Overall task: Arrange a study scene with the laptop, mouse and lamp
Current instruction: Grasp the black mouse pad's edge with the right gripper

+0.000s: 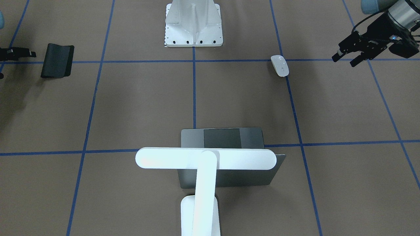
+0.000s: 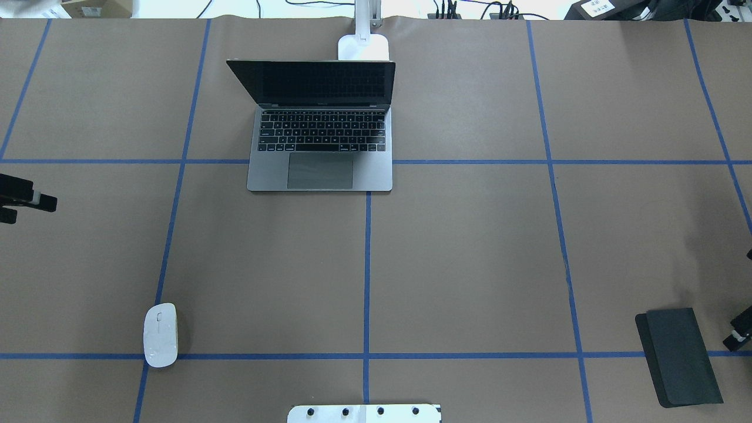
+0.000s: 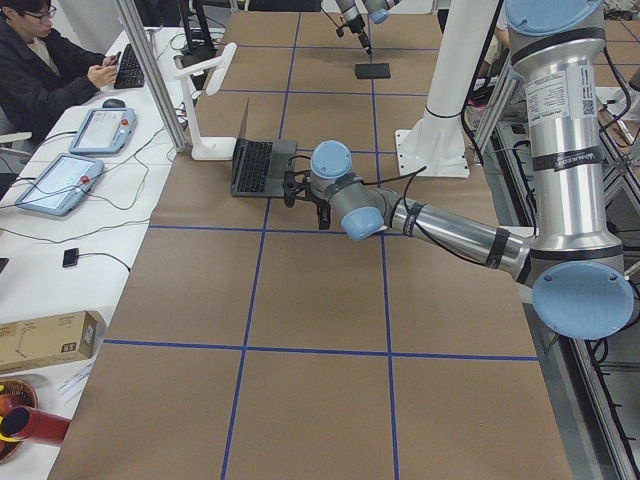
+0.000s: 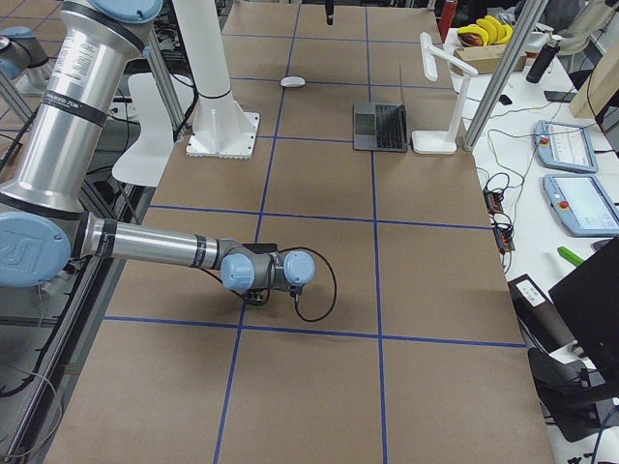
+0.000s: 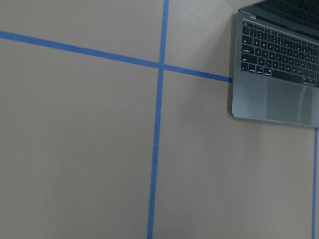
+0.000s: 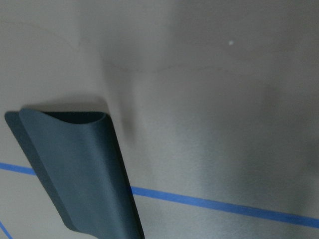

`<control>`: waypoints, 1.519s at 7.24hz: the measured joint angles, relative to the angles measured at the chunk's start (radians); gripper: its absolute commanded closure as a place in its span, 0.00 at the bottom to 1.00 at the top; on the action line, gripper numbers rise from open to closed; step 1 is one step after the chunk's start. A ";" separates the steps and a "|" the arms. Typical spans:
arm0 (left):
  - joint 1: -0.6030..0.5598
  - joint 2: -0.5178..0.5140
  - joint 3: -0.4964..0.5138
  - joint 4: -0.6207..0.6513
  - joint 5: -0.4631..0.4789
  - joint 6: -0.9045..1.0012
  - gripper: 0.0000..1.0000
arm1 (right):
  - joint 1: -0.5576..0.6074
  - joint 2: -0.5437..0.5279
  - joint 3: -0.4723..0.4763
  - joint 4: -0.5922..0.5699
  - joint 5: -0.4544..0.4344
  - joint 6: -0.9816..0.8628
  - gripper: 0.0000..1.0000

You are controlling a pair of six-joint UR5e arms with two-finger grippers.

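thin grey laptop, lid open and tilted back, dark screen, dark keys, wide trackpad. set at the far middle of the table, front edge just across a blue tape line, keyboard turned toward the robot. small glossy white oval mouse, flat on the near left part of the table, on a crossing of tape lines, well apart from the laptop. white t-shaped lamp, upright just behind the laptop lid, base at the far edge, long bar head reaching over the laptop's back in the front-facing view.

left gripper above the table's left side, fingers spread, nothing between them, clear of the mouse. right gripper cut off by the picture edge beside a black mat; wide open, holding nothing.

brown paper-covered table, divided into big squares by blue tape. black mat flat on the near right, one end curled over. white bolted pedestal at the near middle. beyond the far edge, a white side desk with cables, two tablet-like pendants, a keyboard, and a seated person.

cardboard box on that desk, shut, contents not visible.
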 measured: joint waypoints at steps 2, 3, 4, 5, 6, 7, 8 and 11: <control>0.000 0.032 0.004 -0.046 0.000 0.002 0.00 | -0.067 0.033 0.015 -0.001 0.001 0.003 0.00; 0.000 0.038 0.005 -0.054 0.000 0.005 0.00 | -0.083 0.048 0.015 -0.001 0.001 0.000 0.00; -0.001 0.041 0.005 -0.058 0.000 0.007 0.00 | -0.095 0.060 0.013 -0.001 0.001 0.000 0.00; -0.001 0.043 0.005 -0.060 0.000 0.008 0.00 | -0.109 0.068 0.011 -0.003 0.000 0.005 0.00; -0.001 0.049 0.004 -0.068 0.000 0.008 0.00 | -0.122 0.072 0.008 -0.007 -0.002 0.016 0.00; -0.002 0.057 0.004 -0.079 0.000 0.008 0.00 | -0.132 0.073 0.005 -0.009 -0.006 0.030 0.02; -0.002 0.061 0.004 -0.084 0.000 0.008 0.00 | -0.137 0.073 0.003 -0.010 -0.008 0.043 0.19; -0.002 0.063 0.003 -0.087 0.000 0.009 0.00 | -0.142 0.072 0.006 0.001 -0.007 0.122 1.00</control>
